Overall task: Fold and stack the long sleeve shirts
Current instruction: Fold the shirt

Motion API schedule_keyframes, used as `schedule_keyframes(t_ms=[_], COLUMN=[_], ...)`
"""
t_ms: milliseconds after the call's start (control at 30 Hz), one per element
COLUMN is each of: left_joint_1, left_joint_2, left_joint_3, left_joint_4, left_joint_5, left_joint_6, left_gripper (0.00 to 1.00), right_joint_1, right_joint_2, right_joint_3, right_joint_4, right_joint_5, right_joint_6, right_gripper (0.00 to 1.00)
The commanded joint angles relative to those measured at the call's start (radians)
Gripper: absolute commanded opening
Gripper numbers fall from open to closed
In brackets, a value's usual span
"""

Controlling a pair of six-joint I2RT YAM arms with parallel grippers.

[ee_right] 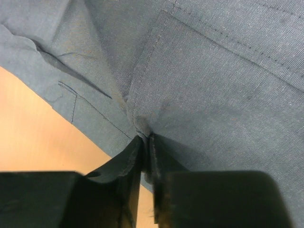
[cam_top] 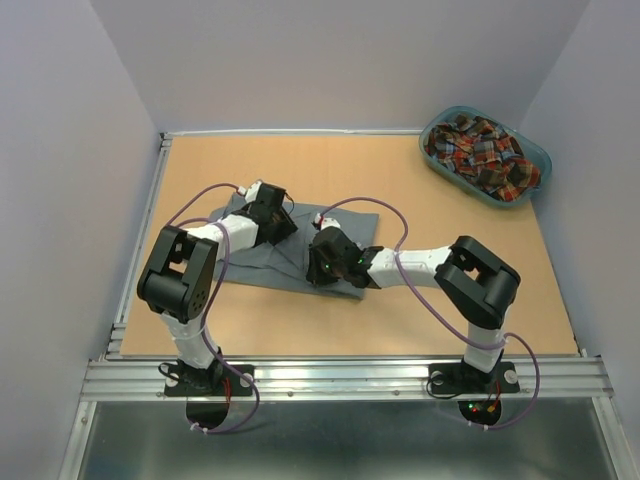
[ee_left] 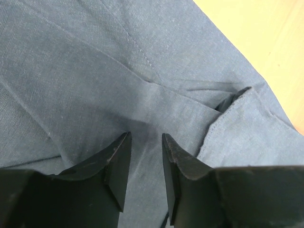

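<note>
While my right hand (ee_right: pixel 146 138) pinches a little fold of the grey shirt (cam_top: pixel 262 265) between its two black fingers, my left hand (ee_left: pixel 146 138) is partly open. Its tips are right over the same shirt, with nothing between them. The shirt is soft and thin, with sewn lines and wrinkles, spread on the wooden table (cam_top: pixel 450 290). The checked shirt (cam_top: pixel 480 150) sits crumpled in the teal basket (cam_top: pixel 488 199), well apart.
</note>
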Motion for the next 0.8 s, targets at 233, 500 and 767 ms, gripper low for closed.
schedule_keyframes(t_ms=[233, 500, 767], left_joint_1=[-0.009, -0.022, -0.227], left_joint_2=[-0.209, -0.366, -0.397], left_joint_3=[-0.019, -0.047, -0.079], left_joint_4=[-0.005, -0.069, -0.123], left_joint_5=[0.027, 0.024, 0.075], left_joint_6=[-0.003, -0.032, -0.008], left_gripper=[0.56, 0.61, 0.43], right_joint_1=[0.009, -0.023, -0.238], right_joint_2=[-0.137, -0.312, -0.472], right_joint_3=[-0.025, -0.083, -0.257], right_joint_4=[0.105, 0.015, 0.001], right_joint_5=[0.009, 0.129, -0.159], right_joint_6=[-0.027, -0.103, -0.059], right_gripper=[0.59, 0.69, 0.62])
